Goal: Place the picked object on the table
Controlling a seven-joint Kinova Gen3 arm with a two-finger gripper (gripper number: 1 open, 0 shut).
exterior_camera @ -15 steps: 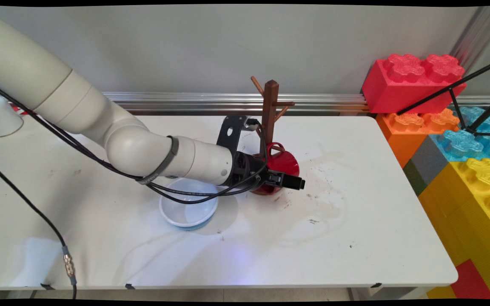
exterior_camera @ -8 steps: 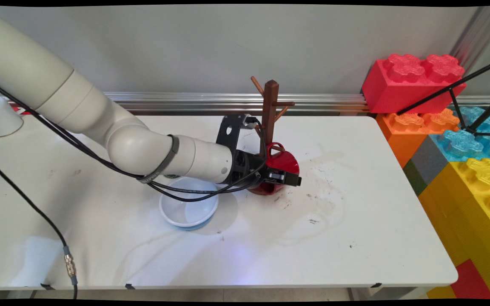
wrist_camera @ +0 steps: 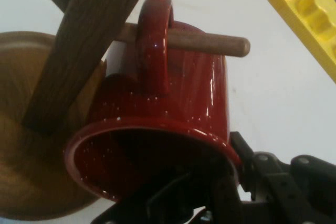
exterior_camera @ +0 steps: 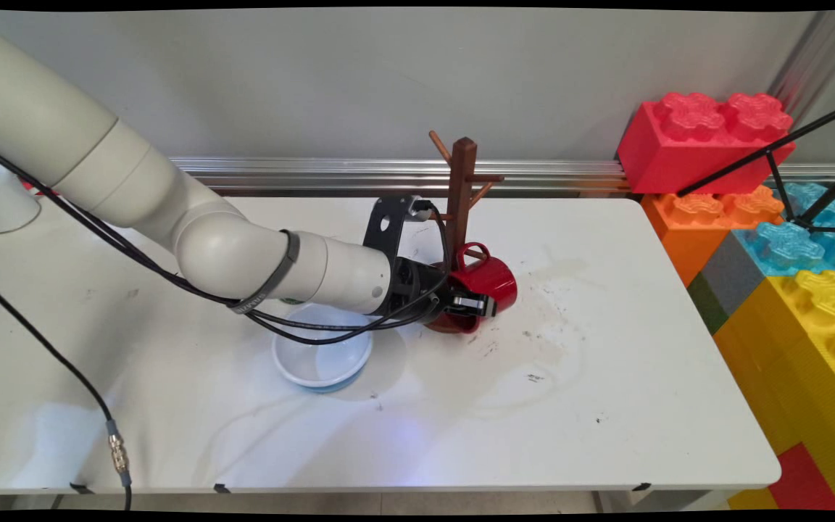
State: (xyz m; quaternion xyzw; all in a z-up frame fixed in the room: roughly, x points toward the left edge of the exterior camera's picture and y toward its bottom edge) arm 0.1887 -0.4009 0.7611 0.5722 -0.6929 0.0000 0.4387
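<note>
A red mug [exterior_camera: 496,281] [wrist_camera: 178,98] hangs by its handle on a low peg [wrist_camera: 210,43] of the brown wooden mug tree [exterior_camera: 463,181] [wrist_camera: 89,40], lying nearly level with its mouth toward the hand. My gripper [exterior_camera: 479,304] [wrist_camera: 231,182] reaches in from the left, low over the table. It is shut on the mug's rim, one finger inside the mouth and one outside the wall. The tree's round base [wrist_camera: 21,129] lies just under the mug. Much of the inner finger is hidden in the mug's dark inside.
A white bowl with a blue underside [exterior_camera: 322,355] sits under the arm's forearm, left of the tree. A white cup [exterior_camera: 1,199] stands at the far left. Big coloured blocks [exterior_camera: 751,181] and a black tripod leg [exterior_camera: 787,152] border the table's right end.
The gripper has drawn back a little to the left. The mug has tipped from a dome-like pose to nearly level, its bottom swinging right, its handle staying on the peg.
</note>
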